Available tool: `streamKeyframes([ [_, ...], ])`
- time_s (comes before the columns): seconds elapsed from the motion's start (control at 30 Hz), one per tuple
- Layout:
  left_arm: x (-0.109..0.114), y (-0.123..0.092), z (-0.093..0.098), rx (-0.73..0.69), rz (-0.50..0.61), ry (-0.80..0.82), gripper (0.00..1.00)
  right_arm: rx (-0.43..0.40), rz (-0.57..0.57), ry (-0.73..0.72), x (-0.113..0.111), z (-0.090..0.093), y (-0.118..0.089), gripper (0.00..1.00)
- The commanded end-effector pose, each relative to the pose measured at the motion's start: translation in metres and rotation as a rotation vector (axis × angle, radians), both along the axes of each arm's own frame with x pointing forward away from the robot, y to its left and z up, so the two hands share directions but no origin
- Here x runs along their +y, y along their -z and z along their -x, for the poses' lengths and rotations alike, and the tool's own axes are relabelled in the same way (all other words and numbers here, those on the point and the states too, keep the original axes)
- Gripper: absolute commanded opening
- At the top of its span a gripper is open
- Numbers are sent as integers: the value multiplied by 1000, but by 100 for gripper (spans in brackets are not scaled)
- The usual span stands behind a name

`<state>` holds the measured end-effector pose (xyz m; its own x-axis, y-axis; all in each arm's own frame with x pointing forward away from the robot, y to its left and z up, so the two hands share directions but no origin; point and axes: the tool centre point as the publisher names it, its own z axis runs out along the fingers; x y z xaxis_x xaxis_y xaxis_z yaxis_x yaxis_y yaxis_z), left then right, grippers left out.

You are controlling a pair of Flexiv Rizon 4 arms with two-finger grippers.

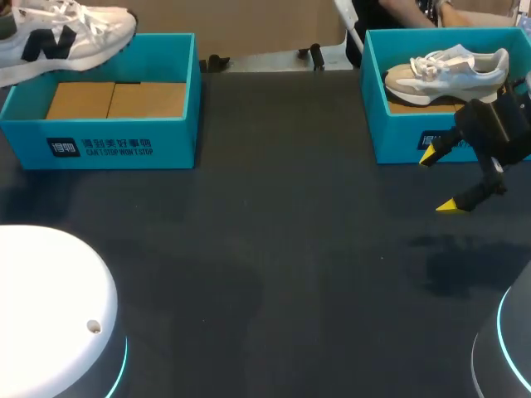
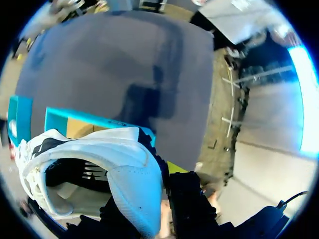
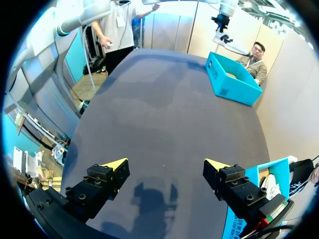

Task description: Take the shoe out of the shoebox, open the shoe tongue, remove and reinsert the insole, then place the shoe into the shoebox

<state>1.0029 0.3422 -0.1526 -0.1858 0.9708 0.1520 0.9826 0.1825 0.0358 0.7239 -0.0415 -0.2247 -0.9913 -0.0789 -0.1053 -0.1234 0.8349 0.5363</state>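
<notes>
Over the left box (image 1: 25,133), the left gripper (image 2: 149,191) holds a white shoe (image 1: 58,37) up, fingers pinching it. Just in front of the right box (image 1: 373,99) hangs the right gripper (image 1: 440,182), fingers wide apart. A tan shoe (image 1: 448,75) lies inside that box.

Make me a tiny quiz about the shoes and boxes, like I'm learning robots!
1. True or false: the right box has a beige shoe in it.
2. Fill in: in the air near the left box is a ____.
3. The right gripper is: A open, B shut on a shoe, C shut on a box.
Key: 1 true; 2 white shoe; 3 A.
</notes>
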Motion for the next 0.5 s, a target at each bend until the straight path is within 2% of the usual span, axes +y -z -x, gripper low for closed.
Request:
streamKeyframes([
  [0.03,5,-3,-3,32,20,115,0,1,2,1,1,0,1,100],
  [0.37,5,-3,-3,32,20,115,0,1,2,1,1,0,1,100],
  [0.5,-1,-1,-11,11,17,131,0,1,2,1,1,0,1,100],
])
